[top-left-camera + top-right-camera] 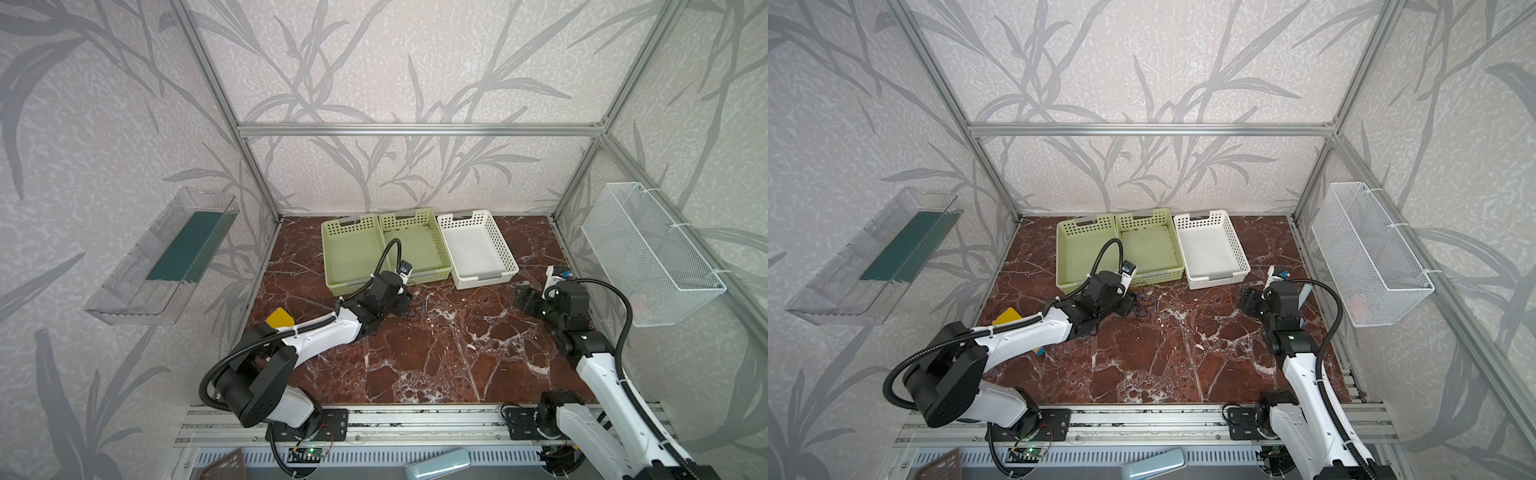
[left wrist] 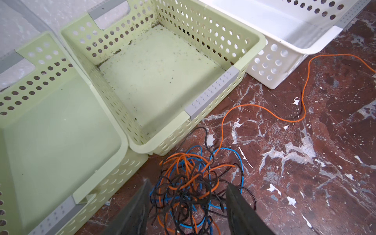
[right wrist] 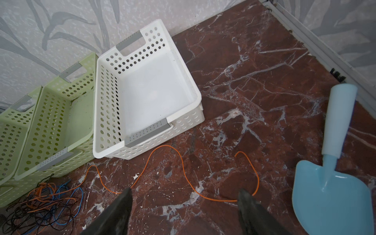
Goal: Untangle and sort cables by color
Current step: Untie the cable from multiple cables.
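A tangle of blue, orange and black cables [image 2: 183, 168] lies on the marble floor just in front of the middle green basket [image 2: 262, 40]; both top views show it small [image 1: 417, 311] [image 1: 1144, 305]. My left gripper [image 2: 188, 184] is open, its two dark fingers standing on either side of the tangle. One orange cable [image 3: 183, 168] runs out of the tangle in waves across the floor, past the front of the white basket [image 3: 199, 105]. My right gripper [image 3: 185, 190] is open just above that strand's free end, with nothing between its fingers.
Three baskets stand side by side at the back: two green [image 1: 349, 286] [image 1: 432, 274] and one white [image 1: 482, 280]. A light blue trowel [image 3: 329, 193] lies right of my right gripper. A yellow object [image 1: 280, 319] sits by the left arm. A wire basket [image 1: 648, 249] hangs on the right wall.
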`<action>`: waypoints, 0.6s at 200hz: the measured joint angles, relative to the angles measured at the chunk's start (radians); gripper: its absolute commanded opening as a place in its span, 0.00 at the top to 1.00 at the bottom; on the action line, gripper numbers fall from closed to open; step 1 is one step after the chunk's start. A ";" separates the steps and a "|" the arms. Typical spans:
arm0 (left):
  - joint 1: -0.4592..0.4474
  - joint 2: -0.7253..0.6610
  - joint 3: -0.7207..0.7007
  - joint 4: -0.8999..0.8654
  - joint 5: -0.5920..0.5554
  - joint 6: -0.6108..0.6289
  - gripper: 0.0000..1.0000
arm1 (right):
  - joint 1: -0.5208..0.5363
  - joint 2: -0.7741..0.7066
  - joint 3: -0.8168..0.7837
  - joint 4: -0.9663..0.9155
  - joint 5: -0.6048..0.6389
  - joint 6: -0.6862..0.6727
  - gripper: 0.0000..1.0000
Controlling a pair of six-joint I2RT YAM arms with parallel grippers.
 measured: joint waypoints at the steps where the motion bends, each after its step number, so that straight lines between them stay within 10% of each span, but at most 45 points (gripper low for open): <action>1: 0.000 0.002 0.001 0.000 0.002 -0.003 0.38 | 0.000 0.001 0.001 0.000 -0.003 -0.001 0.24; 86: 0.029 0.116 0.037 -0.029 0.052 -0.083 0.49 | 0.475 0.375 0.138 0.121 -0.101 -0.211 0.38; 120: 0.049 0.140 0.037 -0.017 0.073 -0.097 0.72 | 0.540 0.555 0.216 0.166 -0.111 -0.268 0.40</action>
